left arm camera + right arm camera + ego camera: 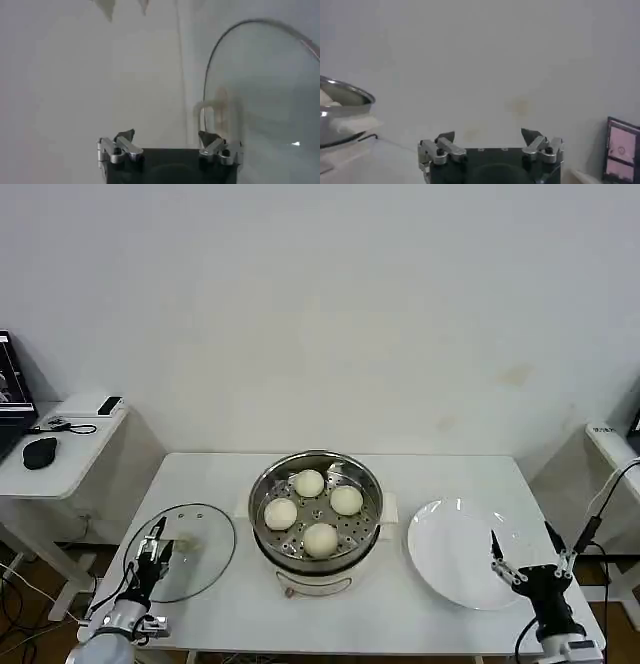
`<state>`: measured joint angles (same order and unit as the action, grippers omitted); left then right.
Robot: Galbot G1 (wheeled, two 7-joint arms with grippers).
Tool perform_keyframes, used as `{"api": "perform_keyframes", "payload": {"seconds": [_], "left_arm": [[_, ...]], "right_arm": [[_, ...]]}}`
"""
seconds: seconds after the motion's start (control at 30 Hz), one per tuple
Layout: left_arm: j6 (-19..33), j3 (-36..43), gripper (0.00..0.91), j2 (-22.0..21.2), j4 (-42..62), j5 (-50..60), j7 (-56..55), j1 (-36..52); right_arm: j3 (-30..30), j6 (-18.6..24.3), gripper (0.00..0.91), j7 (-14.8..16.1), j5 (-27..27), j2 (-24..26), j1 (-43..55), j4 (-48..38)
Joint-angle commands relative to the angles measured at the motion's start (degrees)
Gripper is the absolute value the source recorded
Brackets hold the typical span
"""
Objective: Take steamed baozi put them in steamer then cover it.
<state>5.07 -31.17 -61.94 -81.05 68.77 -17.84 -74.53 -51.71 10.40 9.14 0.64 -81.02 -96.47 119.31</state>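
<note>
Baozi [320,538] sitting in steamer [268,522], left gripper [152,550] hovering spread over cover [205,556], needing handle grasp; right gripper [530,559] idling released.

The left gripper [157,542], black with silver finger links, sits low at the near left with its fingers spread. The right gripper [530,550] waits raised at the near right, fingers wide apart.

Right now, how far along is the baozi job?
Loading looks done: four baozi sit on the perforated tray in the steamer, and the white plate is empty. In hand: the left claw, open, is above the glass cover, which lies flat on the table. Left: lift the cover onto the steamer. The right claw hangs open by the plate.
</note>
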Motion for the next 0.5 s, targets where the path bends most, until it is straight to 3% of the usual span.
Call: {"api": "perform_keyframes", "payload": {"seconds": [0.03,0.5], "left_arm": [[0.03,0.37,0.907,0.26,2.36,0.15,0.12,1.87],[-0.11,1.90,0.907,0.41,6.45,0.55,0.46,5.64]], "right_arm": [[-0.03,0.06,0.907,0.04,-0.39,-0.18,-0.03,-0.22],[0.10,0.48,0.907,-0.04,-0.69,-0.49,-0.39,-0.26]]}}
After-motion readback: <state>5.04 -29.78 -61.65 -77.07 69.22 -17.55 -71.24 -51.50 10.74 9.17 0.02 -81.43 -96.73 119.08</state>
